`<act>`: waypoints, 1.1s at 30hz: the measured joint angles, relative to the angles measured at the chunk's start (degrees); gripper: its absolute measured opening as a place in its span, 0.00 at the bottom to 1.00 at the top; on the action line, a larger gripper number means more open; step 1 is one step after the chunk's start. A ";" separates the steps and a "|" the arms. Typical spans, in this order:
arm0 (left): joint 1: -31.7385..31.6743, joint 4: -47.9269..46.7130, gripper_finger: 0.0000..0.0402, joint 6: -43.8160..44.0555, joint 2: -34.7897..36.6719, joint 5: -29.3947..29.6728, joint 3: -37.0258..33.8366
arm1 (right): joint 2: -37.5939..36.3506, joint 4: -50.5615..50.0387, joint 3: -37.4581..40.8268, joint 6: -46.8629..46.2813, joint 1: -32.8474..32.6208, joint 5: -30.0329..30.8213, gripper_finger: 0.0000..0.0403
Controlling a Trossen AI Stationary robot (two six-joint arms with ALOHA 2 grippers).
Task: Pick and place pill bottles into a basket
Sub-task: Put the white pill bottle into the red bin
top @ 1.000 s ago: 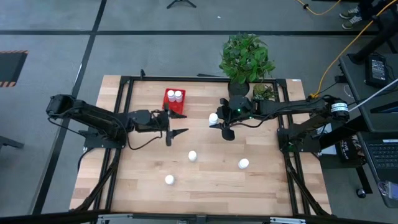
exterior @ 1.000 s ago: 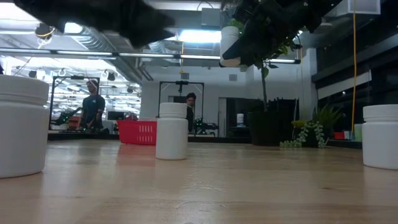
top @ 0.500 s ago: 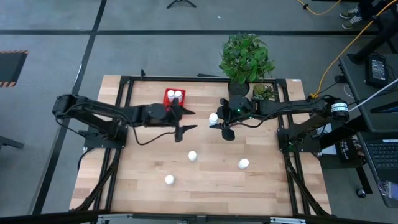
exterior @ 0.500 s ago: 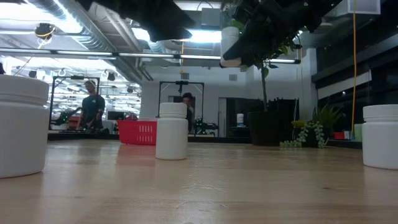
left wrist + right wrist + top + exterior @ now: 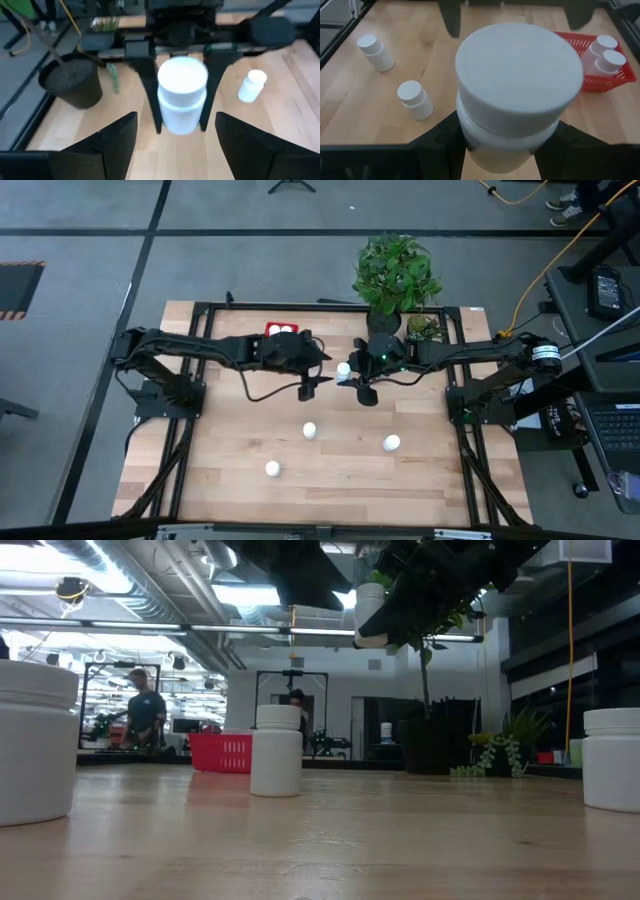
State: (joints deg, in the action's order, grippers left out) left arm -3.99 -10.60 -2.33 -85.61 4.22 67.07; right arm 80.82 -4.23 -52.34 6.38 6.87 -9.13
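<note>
My right gripper [image 5: 347,370] is shut on a white pill bottle [image 5: 343,369] held above the middle of the table's far half. My left gripper [image 5: 322,372] is open and empty, just left of that bottle and facing it; its fingers [image 5: 117,145] stand short of the bottle [image 5: 182,95]. The red basket [image 5: 272,330] stands at the far left, partly under my left arm, with two bottles [image 5: 606,52] upright in it. Three more bottles stand on the table, the first [image 5: 310,430] in the middle, the second [image 5: 391,443] to its right and the third [image 5: 272,469] toward the near edge. My right gripper pinches the bottle's body below the cap [image 5: 181,117] between its two fingers [image 5: 150,90], one on each side. The fingers come at a downward slant from the table's right. The bottle stands upright in the hold, cap up, lifted clear of the table [image 5: 370,610].
A dark plant pot [image 5: 384,320] with a leafy plant stands at the far edge behind my right gripper, with a smaller plant [image 5: 425,328] beside it. A black frame [image 5: 200,310] runs round the table. People show in the room beyond [image 5: 145,710].
My left gripper has gone toward the table's right edge, from beside the basket to just short of the bottle held by my right gripper. It has stayed open. The held bottle has not moved.
</note>
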 joint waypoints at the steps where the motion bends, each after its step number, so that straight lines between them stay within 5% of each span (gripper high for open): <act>1: -0.22 -1.36 0.66 -0.31 -0.31 -0.05 0.78 | 0.00 0.00 0.00 0.12 0.00 0.00 0.43; 33: -2.51 0.46 0.66 0.24 -3.62 -4.36 4.54 | 0.28 2.12 0.00 -0.05 0.02 0.14 0.43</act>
State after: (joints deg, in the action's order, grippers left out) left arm -6.49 -10.14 -2.09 -89.23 -0.14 71.61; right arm 81.10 -2.11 -52.34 6.33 6.90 -8.98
